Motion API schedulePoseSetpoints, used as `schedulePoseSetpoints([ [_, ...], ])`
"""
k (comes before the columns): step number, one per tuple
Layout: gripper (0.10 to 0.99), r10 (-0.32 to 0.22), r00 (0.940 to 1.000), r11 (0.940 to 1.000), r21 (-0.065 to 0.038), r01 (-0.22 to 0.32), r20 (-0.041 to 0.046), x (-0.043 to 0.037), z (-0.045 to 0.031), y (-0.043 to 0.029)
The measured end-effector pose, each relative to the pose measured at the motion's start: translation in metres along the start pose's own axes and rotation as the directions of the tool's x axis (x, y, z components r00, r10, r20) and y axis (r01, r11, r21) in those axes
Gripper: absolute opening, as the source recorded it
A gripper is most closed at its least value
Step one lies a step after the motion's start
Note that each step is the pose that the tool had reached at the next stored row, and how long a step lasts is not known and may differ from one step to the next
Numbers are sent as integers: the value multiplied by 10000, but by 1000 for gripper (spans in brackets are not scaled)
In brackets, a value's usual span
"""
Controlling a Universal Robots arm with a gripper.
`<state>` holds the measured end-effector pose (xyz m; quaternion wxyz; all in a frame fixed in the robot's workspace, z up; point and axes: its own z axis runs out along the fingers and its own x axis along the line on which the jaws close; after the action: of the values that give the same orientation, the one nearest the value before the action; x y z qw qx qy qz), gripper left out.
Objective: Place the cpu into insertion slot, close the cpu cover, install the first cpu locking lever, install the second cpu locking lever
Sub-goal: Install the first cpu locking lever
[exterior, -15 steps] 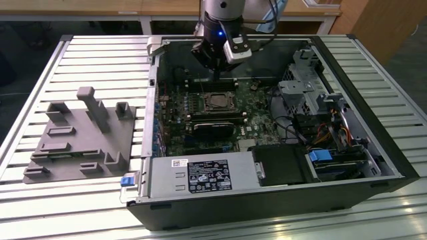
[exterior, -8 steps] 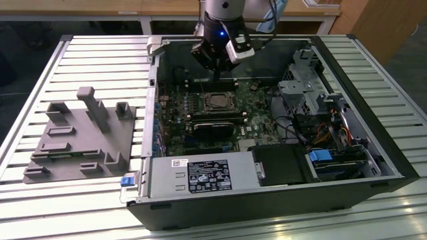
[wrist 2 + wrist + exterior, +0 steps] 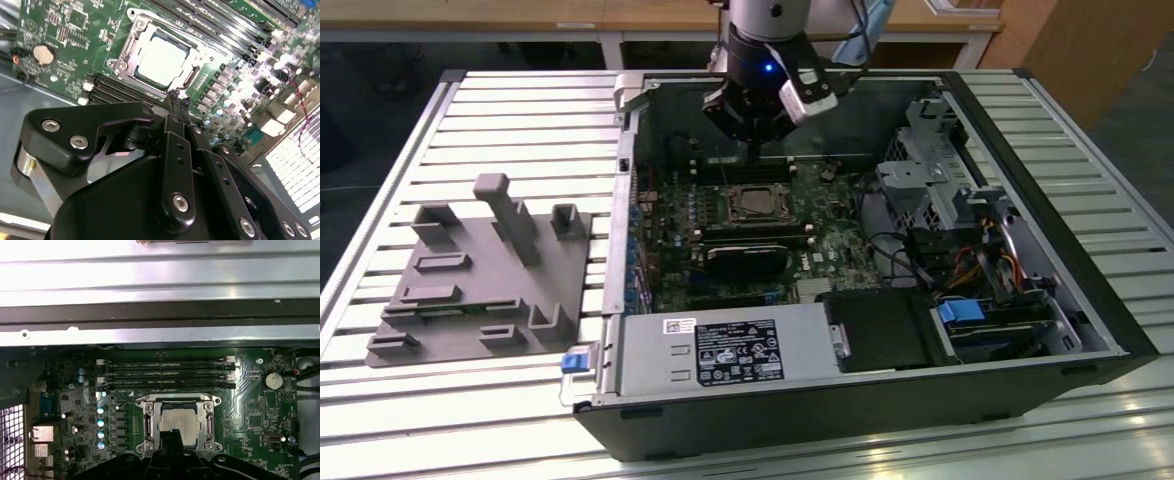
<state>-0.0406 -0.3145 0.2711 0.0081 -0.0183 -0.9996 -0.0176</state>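
The cpu [image 3: 161,59] is a small flat square with a pale silvery-beige face. It lies inside the insertion slot [image 3: 167,406] on the green motherboard [image 3: 250,405]. The cpu cover [image 3: 131,30], a thin shiny metal frame, lies down around it. The gripper [image 3: 179,100] hangs near the slot, its jaws pressed together and holding nothing.
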Motion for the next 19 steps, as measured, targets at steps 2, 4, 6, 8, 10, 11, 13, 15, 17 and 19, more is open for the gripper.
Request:
schedulePoseSetpoints([
  [2, 122, -79, 10000, 10000, 0, 79, 19, 2, 1, 0],
  [4, 122, -84, 9999, 10000, -2, 84, 61, 32, 2, -1],
  [6, 122, -84, 9999, 10000, -1, 84, 90, 69, 3, -3],
  [8, 122, -84, 9999, 10000, -3, 84, 102, 112, 5, -4],
  [10, 122, -85, 9999, 10000, -2, 85, 114, 208, 7, -8],
  [11, 122, -87, 9999, 10000, -3, 87, 126, 248, 9, -9],
  [13, 122, -86, 9999, 10000, -6, 86, 147, 310, 11, -12],
  [15, 122, -86, 9998, 10000, -11, 87, 161, 343, 15, -12],
  [17, 122, -87, 9998, 10000, -19, 87, 174, 358, 23, -12],
  [19, 122, -87, 9998, 10000, -25, 87, 181, 377, 37, -12],
])
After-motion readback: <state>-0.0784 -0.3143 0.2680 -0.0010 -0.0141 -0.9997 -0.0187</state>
